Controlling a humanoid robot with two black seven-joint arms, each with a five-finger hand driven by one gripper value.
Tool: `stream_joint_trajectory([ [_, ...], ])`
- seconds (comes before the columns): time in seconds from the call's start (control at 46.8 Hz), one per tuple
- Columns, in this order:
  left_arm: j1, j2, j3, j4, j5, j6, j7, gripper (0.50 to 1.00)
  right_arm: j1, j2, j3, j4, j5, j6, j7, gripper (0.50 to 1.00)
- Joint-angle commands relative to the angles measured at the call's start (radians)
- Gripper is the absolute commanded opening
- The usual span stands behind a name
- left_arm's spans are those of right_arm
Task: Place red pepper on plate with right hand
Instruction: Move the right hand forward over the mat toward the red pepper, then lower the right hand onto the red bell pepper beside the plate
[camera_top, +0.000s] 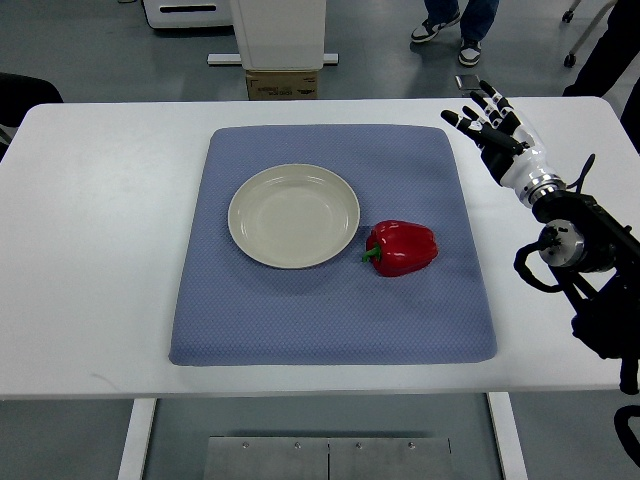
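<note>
White desk (90, 200) under a blue mat (300, 330): the robot's right hand (497, 127) hovers over the far right corner, fingers (470, 115) spread wide, holding nothing. Well down-left of those fingers, the red pepper (401, 248) lies beside the empty plate (293, 215).

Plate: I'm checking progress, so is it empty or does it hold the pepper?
Empty. The plate shows only bare surface; the red pepper lies on the blue mat just right of it.
</note>
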Motion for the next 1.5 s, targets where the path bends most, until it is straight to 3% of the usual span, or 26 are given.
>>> stream_joint_trajectory([
  [0.0, 0.0, 0.0, 0.0, 0.0, 0.0, 0.0, 0.0, 1.0, -0.001, 0.001, 0.0, -0.001, 0.0, -0.001, 0.0, 1.0],
  [0.983, 0.0, 0.0, 0.0, 0.0, 0.0, 0.0, 0.0, 1.0, 0.029, -0.025, -0.037, -0.001, -0.002, 0.001, -0.005, 1.0],
  [1.154, 0.0, 0.0, 0.0, 0.0, 0.0, 0.0, 0.0, 1.0, 0.061, -0.073, -0.147, 0.014, -0.003, 0.005, -0.003, 1.0],
  [1.304, 0.0, 0.0, 0.0, 0.0, 0.0, 0.0, 0.0, 1.0, 0.077, -0.117, -0.218, 0.049, -0.015, 0.068, -0.008, 1.0],
  [1.475, 0.0, 0.0, 0.0, 0.0, 0.0, 0.0, 0.0, 1.0, 0.127, -0.211, -0.382, 0.151, -0.017, 0.103, -0.008, 0.995],
])
